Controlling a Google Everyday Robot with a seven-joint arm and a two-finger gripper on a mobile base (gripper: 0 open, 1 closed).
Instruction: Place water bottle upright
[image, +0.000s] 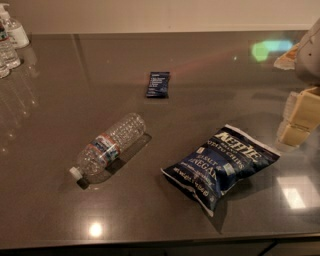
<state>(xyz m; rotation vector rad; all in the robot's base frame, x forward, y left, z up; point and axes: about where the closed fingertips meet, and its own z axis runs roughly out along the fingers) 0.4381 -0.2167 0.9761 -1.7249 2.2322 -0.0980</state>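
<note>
Lying sideways, water bottle (108, 147); gripper (296, 121) at right edge.

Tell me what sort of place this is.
Probably an office break-room or kitchenette counter: a dark polished countertop, a chips bag and snack bar, a pump bottle by the wall. The water bottle lies on its side; the gripper hangs at the right edge.
</note>
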